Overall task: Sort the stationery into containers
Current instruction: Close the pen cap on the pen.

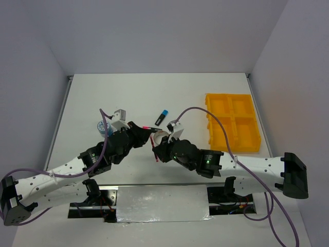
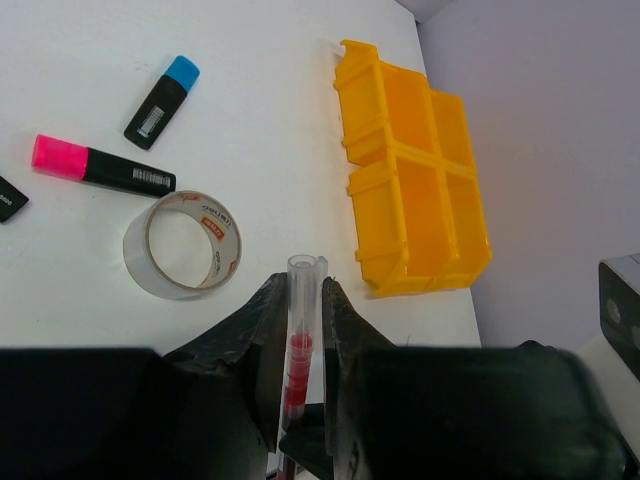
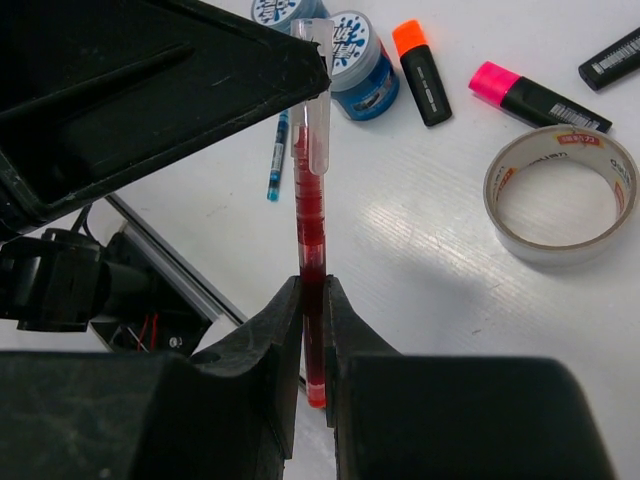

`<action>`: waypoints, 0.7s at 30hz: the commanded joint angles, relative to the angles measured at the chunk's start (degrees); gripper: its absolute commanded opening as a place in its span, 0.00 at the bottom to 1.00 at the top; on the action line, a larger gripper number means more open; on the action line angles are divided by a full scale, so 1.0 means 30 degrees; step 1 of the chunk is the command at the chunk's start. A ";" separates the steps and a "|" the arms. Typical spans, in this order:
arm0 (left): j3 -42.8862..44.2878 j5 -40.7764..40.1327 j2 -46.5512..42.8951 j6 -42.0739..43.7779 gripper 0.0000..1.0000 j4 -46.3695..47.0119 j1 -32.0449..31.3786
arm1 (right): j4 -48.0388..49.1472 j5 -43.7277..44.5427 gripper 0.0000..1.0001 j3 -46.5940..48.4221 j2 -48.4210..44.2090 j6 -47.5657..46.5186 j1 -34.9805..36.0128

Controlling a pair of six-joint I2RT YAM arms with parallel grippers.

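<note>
Red pen between both jaws

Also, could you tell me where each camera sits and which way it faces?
Top external: above and behind the bases, looking down on the table; both arms show.
Left wrist: on the left arm, looking past the left gripper, shut on the red pen, toward the yellow tray.
Right wrist: on the right arm, looking past the right gripper, clamping the same pen, toward the left arm.
Shared: both wrist views show the silvery tape ring.
</note>
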 commanded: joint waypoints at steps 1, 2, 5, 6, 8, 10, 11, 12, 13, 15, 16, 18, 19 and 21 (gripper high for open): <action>-0.0037 0.0168 -0.0370 0.0163 0.00 0.0842 -0.0126 | 0.0314 0.1355 0.00 0.0947 0.0152 0.0375 0.0079; -0.0036 0.0168 -0.0399 0.0133 0.00 0.0842 -0.0126 | 0.0227 0.1502 0.00 0.1063 0.0181 0.0462 0.0108; -0.0007 0.0314 -0.0428 0.0191 0.00 0.0842 -0.0126 | 0.0518 0.1854 0.00 0.1240 0.0152 0.0143 0.0079; -0.0036 0.0401 -0.0428 0.0336 0.00 0.0842 -0.0155 | 0.0751 0.2029 0.00 0.1385 0.0123 -0.0033 0.0079; -0.0036 0.0490 -0.0370 0.0512 0.00 0.0842 -0.0155 | 0.0841 0.2206 0.00 0.1532 0.0035 -0.0675 0.0079; 0.0022 0.0724 -0.0341 0.0951 0.00 0.0842 -0.0126 | 0.0958 0.2236 0.00 0.1766 -0.0082 -0.1321 0.0079; 0.0051 0.0783 -0.0311 0.1098 0.00 0.0320 -0.0126 | 0.1017 0.2265 0.00 0.1797 -0.0256 -0.1904 0.0108; 0.0139 0.0928 -0.0311 0.1302 0.00 0.0257 -0.0126 | 0.1191 0.2207 0.00 0.1681 -0.0316 -0.2287 0.0108; 0.0139 0.1046 -0.0282 0.1392 0.00 0.0227 -0.0126 | 0.1773 0.2061 0.00 0.1535 -0.0404 -0.2987 0.0079; 0.0110 0.1368 -0.0253 0.1626 0.00 0.0401 -0.0126 | 0.2507 0.1943 0.00 0.1213 -0.0580 -0.3548 0.0108; 0.0139 0.1456 -0.0252 0.1627 0.00 0.0431 -0.0126 | 0.2744 0.1827 0.00 0.1124 -0.0638 -0.3783 0.0108; 0.0169 0.1835 -0.0135 0.1830 0.03 0.0577 -0.0126 | 0.3678 0.1066 0.00 0.0861 -0.0697 -0.4427 0.0079; 0.0227 0.1954 -0.0077 0.1890 0.04 0.0607 -0.0126 | 0.3828 0.0948 0.00 0.0830 -0.0698 -0.4807 0.0079; 0.0286 0.2130 0.0011 0.1978 0.09 0.0607 -0.0126 | 0.4063 0.1122 0.00 0.0859 -0.0727 -0.5044 0.0079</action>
